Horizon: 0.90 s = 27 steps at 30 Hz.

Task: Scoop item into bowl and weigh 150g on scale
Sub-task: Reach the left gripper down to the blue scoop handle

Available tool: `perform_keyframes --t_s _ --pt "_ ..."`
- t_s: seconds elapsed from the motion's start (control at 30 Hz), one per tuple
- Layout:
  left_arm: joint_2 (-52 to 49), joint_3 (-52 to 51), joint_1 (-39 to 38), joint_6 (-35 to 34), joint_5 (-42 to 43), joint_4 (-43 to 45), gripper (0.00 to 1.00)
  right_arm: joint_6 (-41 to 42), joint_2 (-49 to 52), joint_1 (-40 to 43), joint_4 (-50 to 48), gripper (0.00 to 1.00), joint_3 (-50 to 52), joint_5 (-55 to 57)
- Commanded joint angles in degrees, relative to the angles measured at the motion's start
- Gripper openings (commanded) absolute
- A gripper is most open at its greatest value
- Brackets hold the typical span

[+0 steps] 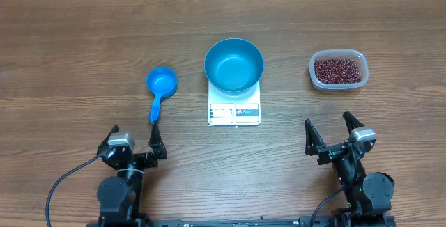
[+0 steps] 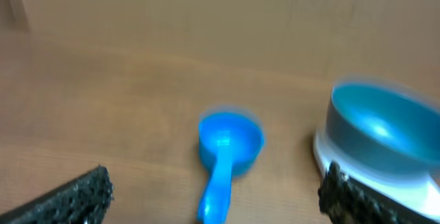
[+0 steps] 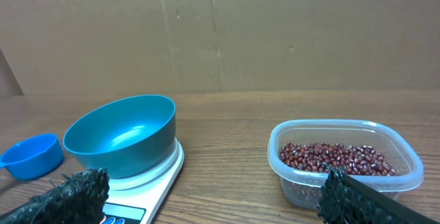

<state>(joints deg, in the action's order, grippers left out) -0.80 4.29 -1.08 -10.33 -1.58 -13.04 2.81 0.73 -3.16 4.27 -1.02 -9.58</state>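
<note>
A deep blue bowl [image 1: 233, 65] [image 2: 381, 129] [image 3: 122, 135] stands empty on the white scale [image 1: 234, 108] [image 3: 152, 191] at the table's middle. Dark red-brown beans [image 1: 338, 70] [image 3: 335, 157] fill a clear plastic tub [image 1: 338, 81] [image 3: 344, 179] to the right. A small blue scoop [image 1: 159, 90] [image 2: 225, 154] [image 3: 31, 155] lies left of the scale, handle toward me. My left gripper [image 1: 134, 141] [image 2: 216, 196] stands open near the front edge, just short of the scoop's handle. My right gripper [image 1: 328, 132] [image 3: 213, 196] is open too, empty, in front of the tub.
A brown cardboard wall [image 3: 220, 31] backs the wooden table [image 1: 83, 39]. Black cables [image 1: 59, 185] run from both arm bases at the front edge.
</note>
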Motion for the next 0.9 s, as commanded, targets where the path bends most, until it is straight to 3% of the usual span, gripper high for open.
perform_keyframes --t_s 0.0,0.13,0.27,0.47,0.6,0.73,0.77,0.8,0.83,0.87 --pt "-1.11 12.48 0.33 -1.53 1.49 -11.41 1.0 0.22 -0.57 -0.37 -0.26 1.0 0.57 0.55" --pt "-12.46 31.04 0.33 -1.7 5.4 -27.76 1.0 0.22 -0.57 -0.37 -0.26 1.0 0.57 0.55" --pt "-37.16 57.18 0.31 -1.4 9.03 -49.33 1.0 0.22 -0.57 -0.37 -0.26 1.0 0.57 0.55" --pt "-63.32 83.6 0.31 -1.25 9.14 -69.16 1.0 0.22 -0.57 -0.37 -0.26 1.0 0.57 0.55" --pt "-76.41 92.06 0.31 -1.25 8.92 -69.59 1.0 0.22 -0.57 -0.37 -0.26 1.0 0.57 0.55" --pt "-84.24 92.19 0.31 -1.22 8.74 -65.11 0.99 0.22 -0.57 -0.37 -0.26 1.0 0.57 0.55" --pt "-86.42 92.19 0.31 -0.74 8.96 -65.37 0.78 0.22 -0.57 -0.37 -0.26 1.0 0.57 0.55" --pt "-87.67 92.19 0.31 0.37 9.18 -65.42 0.34 0.22 -0.57 -0.37 -0.26 1.0 0.57 0.55" --pt "-89.61 92.19 0.31 2.12 9.09 -65.92 0.04 0.22 -0.57 -0.37 -0.26 1.0 0.57 0.55" --pt "-90.79 92.15 0.31 2.93 9.11 -66.27 0.05 0.22 -0.57 -0.37 -0.26 1.0 0.57 0.55"
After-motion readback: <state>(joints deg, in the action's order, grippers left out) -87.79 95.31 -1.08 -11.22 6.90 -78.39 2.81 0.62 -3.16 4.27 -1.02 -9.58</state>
